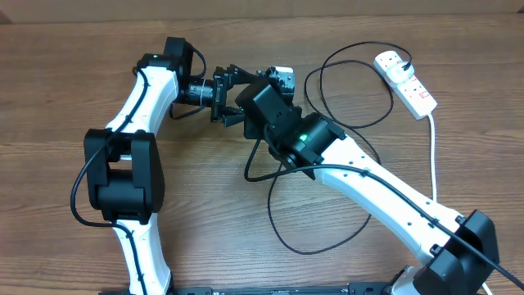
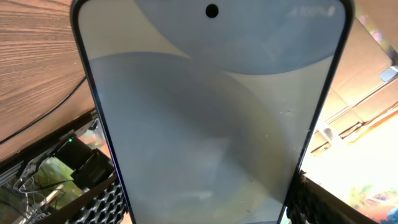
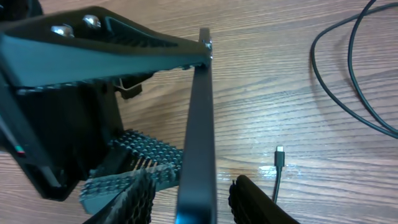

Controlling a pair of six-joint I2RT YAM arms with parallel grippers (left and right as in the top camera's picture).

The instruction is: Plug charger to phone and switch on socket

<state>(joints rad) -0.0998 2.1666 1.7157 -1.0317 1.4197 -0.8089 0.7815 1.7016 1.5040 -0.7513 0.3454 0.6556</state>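
Note:
The phone (image 2: 208, 112) fills the left wrist view with a pale grey-lit screen, and my left gripper (image 2: 208, 208) is shut on its two long edges. In the right wrist view the phone (image 3: 200, 118) stands edge-on above the table. My right gripper (image 3: 196, 202) is open with a finger on each side of it and a gap at the right finger. In the overhead view both grippers, left (image 1: 223, 97) and right (image 1: 250, 90), meet at the back middle and hide the phone. The charger cable (image 1: 327, 238) lies in loops. Its connector tip (image 3: 280, 152) lies loose on the table. The socket (image 1: 407, 83) lies at the back right with a white plug (image 1: 407, 59) in it.
The socket's thick white cord (image 1: 432, 147) runs down the right side toward the front. Black cable loops (image 3: 348, 81) lie on the wooden table (image 1: 65, 98) right of the grippers. My left gripper's fingers (image 3: 106, 43) show in the right wrist view.

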